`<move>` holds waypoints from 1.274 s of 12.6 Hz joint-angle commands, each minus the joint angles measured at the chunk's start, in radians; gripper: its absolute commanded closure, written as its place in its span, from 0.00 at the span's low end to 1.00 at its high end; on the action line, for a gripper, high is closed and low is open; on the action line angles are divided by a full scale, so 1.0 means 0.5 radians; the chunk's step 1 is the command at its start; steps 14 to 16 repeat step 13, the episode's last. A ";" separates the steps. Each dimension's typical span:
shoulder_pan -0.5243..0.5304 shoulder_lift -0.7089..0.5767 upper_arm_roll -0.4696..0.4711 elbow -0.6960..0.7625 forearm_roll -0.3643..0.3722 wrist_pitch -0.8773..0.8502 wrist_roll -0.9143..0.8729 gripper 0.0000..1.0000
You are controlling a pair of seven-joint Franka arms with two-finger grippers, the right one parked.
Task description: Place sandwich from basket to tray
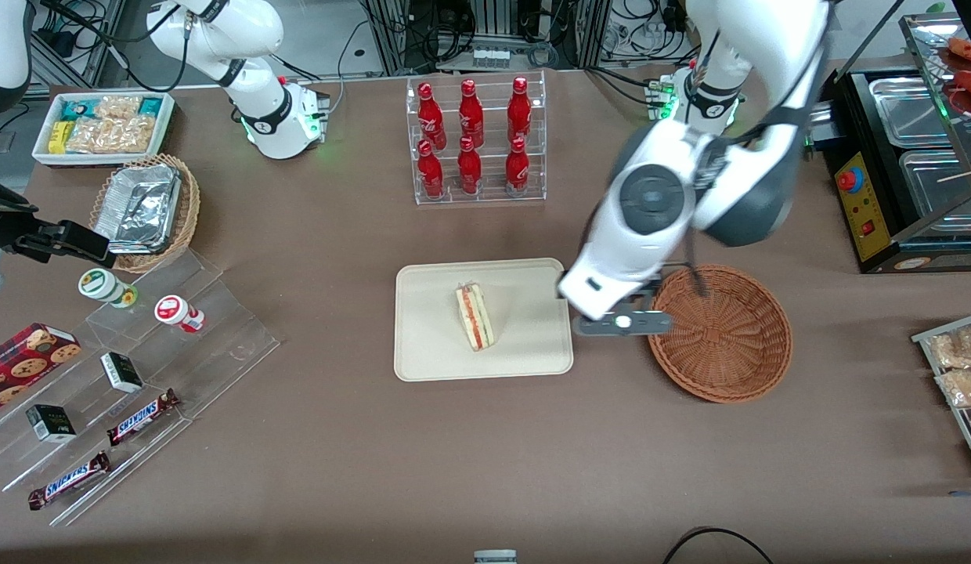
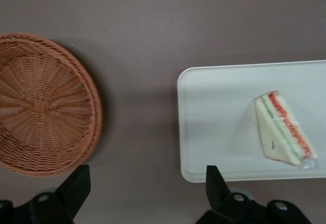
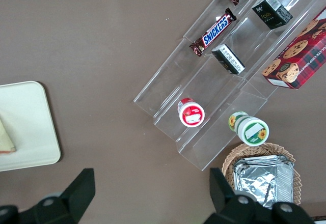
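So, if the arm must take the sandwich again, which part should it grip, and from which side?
Probably from above, closing across the two flat bread faces of the sandwich near its thick middle. It lies on the tray with the striped cut edge upward, narrow enough to fit. The open gripper hangs above the table between tray and basket.

Bright even overhead light, soft shadows, slight blur.

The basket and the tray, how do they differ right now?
The basket is round, woven and reddish-brown; the tray is a flat, smooth, cream rectangle with rounded corners. The basket has nothing in it, while the tray holds the sandwich. The basket's wall rises in a bowl; the tray has only a low rim. Both rest on the brown table, side by side, with the open gripper above the gap between them.
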 commanded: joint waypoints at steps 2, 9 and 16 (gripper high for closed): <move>0.271 -0.318 -0.015 -0.245 -0.059 -0.177 0.447 0.00; 0.723 -0.652 -0.006 -0.245 -0.059 -0.604 0.985 0.00; 0.766 -0.757 0.073 -0.227 -0.028 -0.644 1.041 0.00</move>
